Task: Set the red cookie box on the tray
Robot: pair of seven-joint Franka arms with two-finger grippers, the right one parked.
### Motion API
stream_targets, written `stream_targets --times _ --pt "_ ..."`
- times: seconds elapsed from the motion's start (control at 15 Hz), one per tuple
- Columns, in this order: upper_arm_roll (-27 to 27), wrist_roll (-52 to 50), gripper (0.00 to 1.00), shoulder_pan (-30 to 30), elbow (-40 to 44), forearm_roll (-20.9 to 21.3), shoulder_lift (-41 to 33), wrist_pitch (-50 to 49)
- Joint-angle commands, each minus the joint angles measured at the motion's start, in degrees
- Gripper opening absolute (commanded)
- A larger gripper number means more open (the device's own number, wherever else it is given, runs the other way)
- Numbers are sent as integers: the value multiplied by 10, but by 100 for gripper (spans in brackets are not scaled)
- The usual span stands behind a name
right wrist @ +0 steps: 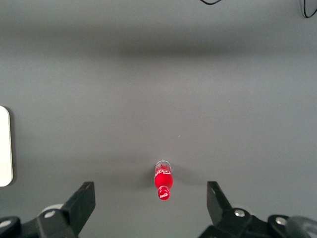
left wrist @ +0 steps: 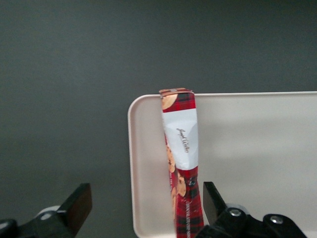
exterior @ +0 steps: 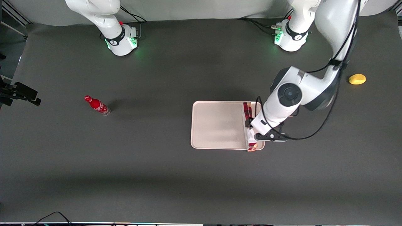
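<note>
While the red cookie box (left wrist: 182, 163) lies on the tray (left wrist: 257, 163) (along its edge), the claw (left wrist: 143, 210) hangs spread above it; next, retreating upward seems right.

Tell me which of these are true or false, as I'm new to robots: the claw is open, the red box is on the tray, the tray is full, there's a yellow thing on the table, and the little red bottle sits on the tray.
1. The gripper is open. True: its fingers stand apart on either side of the red cookie box, not touching it.
2. The red cookie box lies on the tray. True: it rests along the tray's edge toward the working arm's end.
3. The tray is full. False: it holds only the box.
4. A yellow object lies on the table. True.
5. The small red bottle sits on the tray. False: it lies on the table toward the parked arm's end.
</note>
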Motion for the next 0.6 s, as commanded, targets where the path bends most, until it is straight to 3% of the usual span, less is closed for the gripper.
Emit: stream_targets --times 0.0,0.2,0.53 --pt "21 47 100 2 12 -11 -103 -126" --pt "81 120 100 5 2 -112 -191 -171" --pt "157 195 100 6 -22 -111 -268 -209"
